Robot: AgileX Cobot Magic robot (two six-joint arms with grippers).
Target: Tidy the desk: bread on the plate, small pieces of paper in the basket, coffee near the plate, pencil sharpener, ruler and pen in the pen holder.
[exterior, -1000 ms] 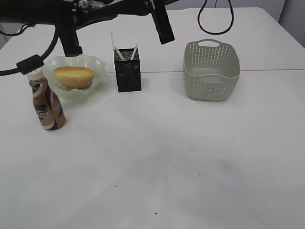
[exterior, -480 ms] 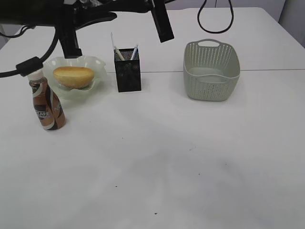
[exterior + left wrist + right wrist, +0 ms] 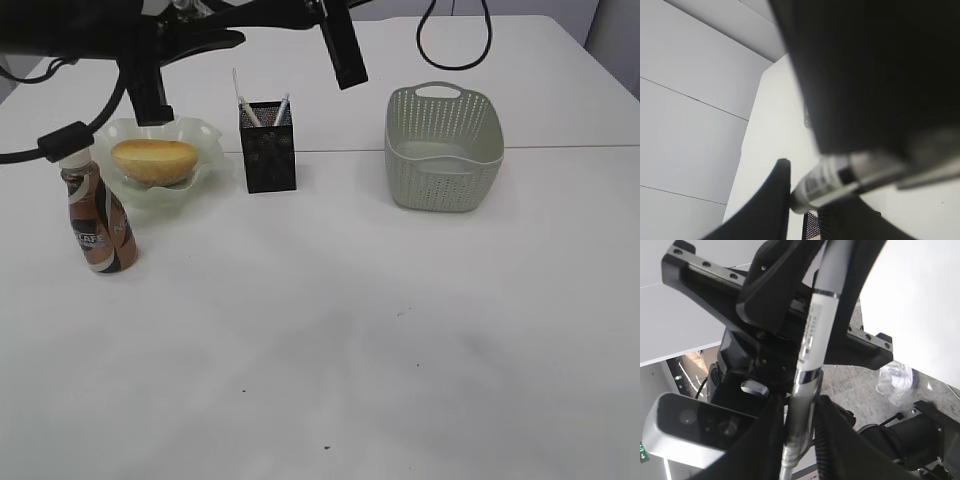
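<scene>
White desk (image 3: pixel 400 380) lies open before basket (image 3: pixel 443 150) and plate (image 3: pixel 205 140).

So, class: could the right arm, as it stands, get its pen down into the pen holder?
Probably yes. The right gripper grips a pen raised above the desk, and the pen holder has an open top with some space among its contents.

We count one bun (image 3: pixel 154 161), one green plate (image 3: pixel 205 135), one coffee bottle (image 3: pixel 98 222), one black pen holder (image 3: pixel 268 152), one basket (image 3: pixel 443 147), and two grippers, both holding the same pen (image 3: pixel 809 360).
</scene>
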